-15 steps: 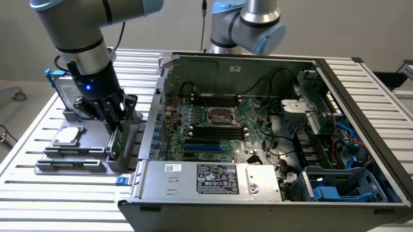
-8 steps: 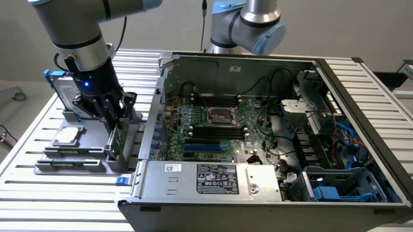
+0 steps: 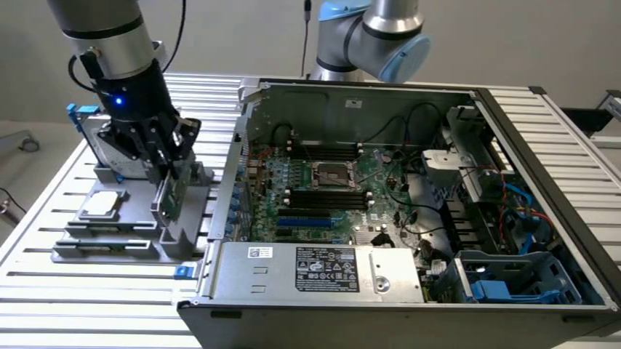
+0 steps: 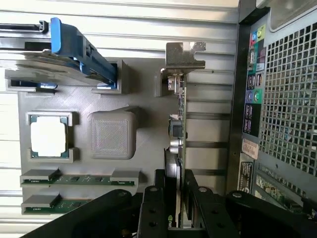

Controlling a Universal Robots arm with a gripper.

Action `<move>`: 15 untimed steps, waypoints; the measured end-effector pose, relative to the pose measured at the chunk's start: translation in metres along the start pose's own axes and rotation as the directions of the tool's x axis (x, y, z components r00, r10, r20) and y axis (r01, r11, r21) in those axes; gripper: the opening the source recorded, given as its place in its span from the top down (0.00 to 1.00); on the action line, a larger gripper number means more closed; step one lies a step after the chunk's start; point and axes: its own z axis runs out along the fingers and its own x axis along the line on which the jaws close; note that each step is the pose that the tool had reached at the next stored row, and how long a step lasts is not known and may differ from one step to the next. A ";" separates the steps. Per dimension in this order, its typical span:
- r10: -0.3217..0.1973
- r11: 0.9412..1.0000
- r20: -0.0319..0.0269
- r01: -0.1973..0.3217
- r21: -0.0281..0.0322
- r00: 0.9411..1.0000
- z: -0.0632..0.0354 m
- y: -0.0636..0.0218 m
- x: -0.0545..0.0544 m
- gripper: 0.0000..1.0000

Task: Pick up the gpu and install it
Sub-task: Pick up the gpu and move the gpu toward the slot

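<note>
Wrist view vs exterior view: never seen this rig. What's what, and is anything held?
The machine is a robot arm ending in a claw. The exterior view comes from a camera off the arm; the wrist view comes from a camera on the wrist, looking along the claw. A slatted table carries an open computer case and a gray tray. The tray holds a processor chip, two memory sticks, a blue-framed hard drive and the gpu, which stands on edge. The claw is shut on the gpu.
</note>
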 end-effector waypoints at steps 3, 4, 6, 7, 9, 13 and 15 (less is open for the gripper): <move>0.001 1.000 0.000 -0.001 0.000 1.000 -0.0139 -0.0002 -0.001 0.74; 0.001 1.000 0.000 -0.001 0.000 1.000 -0.0184 -0.0003 -0.001 0.74; 0.001 1.000 0.000 -0.001 0.000 1.000 -0.0274 -0.0005 -0.001 0.74; 0.001 1.000 0.000 -0.001 0.000 1.000 -0.0321 -0.0006 -0.002 0.74; 0.001 1.000 0.000 -0.001 0.000 1.000 -0.0407 -0.0007 -0.004 0.74; 0.001 1.000 -0.001 -0.001 0.000 1.000 -0.0586 -0.0015 -0.020 0.74; 0.001 1.000 -0.002 -0.001 0.000 1.000 -0.0672 -0.0018 -0.028 0.74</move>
